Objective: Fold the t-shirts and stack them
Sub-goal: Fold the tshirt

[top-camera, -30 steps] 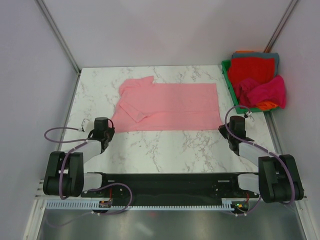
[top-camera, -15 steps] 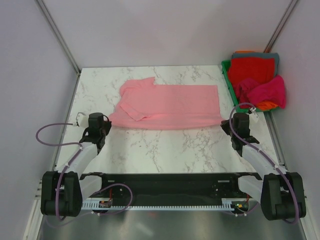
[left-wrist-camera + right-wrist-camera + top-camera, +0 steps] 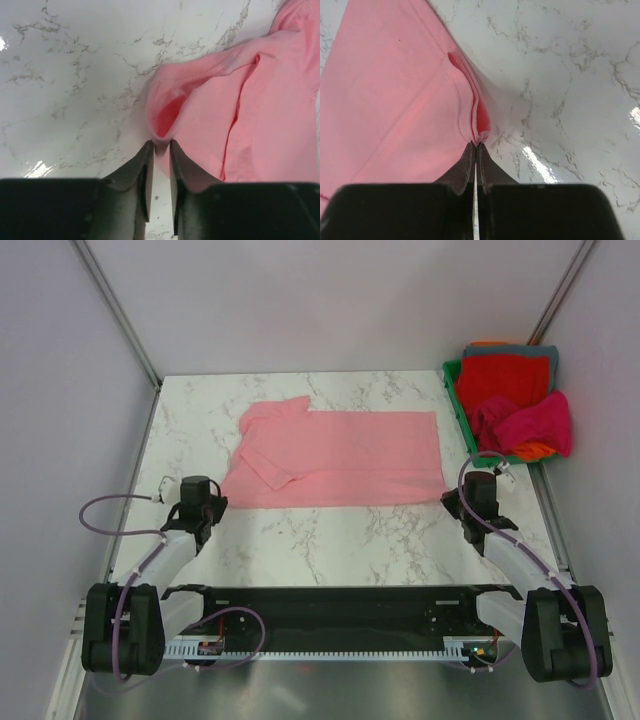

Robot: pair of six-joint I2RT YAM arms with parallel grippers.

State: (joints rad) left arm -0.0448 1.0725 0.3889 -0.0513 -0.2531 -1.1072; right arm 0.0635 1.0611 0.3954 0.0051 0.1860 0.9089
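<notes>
1. The salmon-pink t-shirt [image 3: 340, 455] lies spread across the middle of the marble table [image 3: 330, 535]. Its long side runs left to right, and a sleeve is folded in over the body near its left end.
2. Half a second ago its near edge sagged toward my bases between my two arms. Now that edge runs straight and flat on the marble, a little nearer to my bases.
3. My right gripper [image 3: 476, 146] is at the near right corner of the shirt, clenched on a small fold of the cloth. The fingers are pressed together with the pink pleat caught at their tips.
4. My left gripper [image 3: 160, 146] is at the near left corner. Its fingers stand a narrow slit apart, with marble showing through the gap, and a puffed loop of the corner sits right at the tips. I cannot tell whether they still pinch it.
5. A second ago both my arms already reached forward to the shirt's near corners. Both forearms still reach forward, as they did half a second ago, and the left wrist has come slightly nearer since then.
6. In the far right corner stands the green bin [image 3: 452, 380], close beside the spread shirt. It holds a red t-shirt [image 3: 505, 375] laid flat and a crumpled magenta t-shirt [image 3: 535, 425] at the near end, with orange and teal-grey cloth showing at the far edge.
</notes>
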